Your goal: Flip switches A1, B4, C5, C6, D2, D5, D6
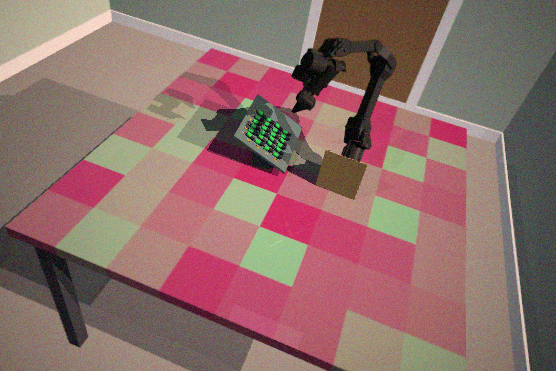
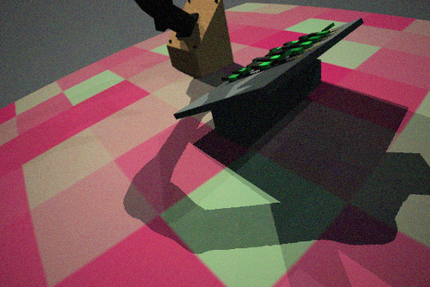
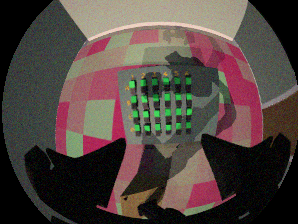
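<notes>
The grey switch panel (image 1: 240,134) (image 2: 236,89) (image 3: 168,141) stands tilted on a dark base. It bears four rows of six rocker switches, each part green and part black, with orange printed letters and numbers. In the wrist view the whole panel shows, with row A at the top and column 1 at the left. Which end of each switch is raised is too small to tell. My gripper (image 3: 164,141) is open and empty, its two dark fingers wide apart at the bottom of the wrist view. In the top view it hangs above and beside the panel, touching nothing; the exterior view shows only a dark tip at the top edge.
The arm's wooden wedge base (image 1: 342,174) (image 2: 214,54) (image 3: 133,204) stands on the patchwork table (image 1: 245,202) (image 2: 69,215) near the panel's near side. The arm arches above the table. Shadows of the arm lie across the table and part of the panel.
</notes>
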Motion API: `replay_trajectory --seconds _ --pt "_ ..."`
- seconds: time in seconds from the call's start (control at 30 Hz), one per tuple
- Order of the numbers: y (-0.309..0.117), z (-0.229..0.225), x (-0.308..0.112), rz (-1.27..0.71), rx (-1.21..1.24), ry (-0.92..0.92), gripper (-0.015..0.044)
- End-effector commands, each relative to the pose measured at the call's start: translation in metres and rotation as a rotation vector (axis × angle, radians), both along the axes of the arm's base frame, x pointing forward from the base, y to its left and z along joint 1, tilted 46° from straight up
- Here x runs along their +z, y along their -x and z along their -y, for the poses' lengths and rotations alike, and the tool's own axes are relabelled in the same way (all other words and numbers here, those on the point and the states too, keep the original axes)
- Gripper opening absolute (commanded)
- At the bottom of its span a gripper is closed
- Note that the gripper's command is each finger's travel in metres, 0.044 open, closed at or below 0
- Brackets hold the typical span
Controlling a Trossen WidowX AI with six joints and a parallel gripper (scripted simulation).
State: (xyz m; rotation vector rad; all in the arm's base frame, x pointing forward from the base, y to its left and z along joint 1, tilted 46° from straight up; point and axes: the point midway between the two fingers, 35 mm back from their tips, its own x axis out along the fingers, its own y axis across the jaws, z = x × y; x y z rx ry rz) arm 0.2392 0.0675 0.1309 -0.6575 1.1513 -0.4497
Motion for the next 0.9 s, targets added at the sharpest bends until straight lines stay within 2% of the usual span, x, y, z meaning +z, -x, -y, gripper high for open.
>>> replay_trajectory --seconds 0.0,0.3,0.47,0.57,0.67,0.87 --pt "-0.002 -0.001 -0.002 0.000 0.000 0.000 0.0374" --pt "-0.090 -0.003 -0.091 -0.004 -0.006 0.031 0.0137" --pt "-0.097 -0.001 -0.099 -0.004 -0.007 0.034 0.0006" --pt "-0.098 0.000 -0.101 -0.006 -0.008 0.034 0.0000" --pt "-0.109 0.020 -0.120 -0.020 -0.023 0.035 0.0000" --pt "-0.110 0.022 -0.122 -0.021 -0.025 0.035 0.0000"
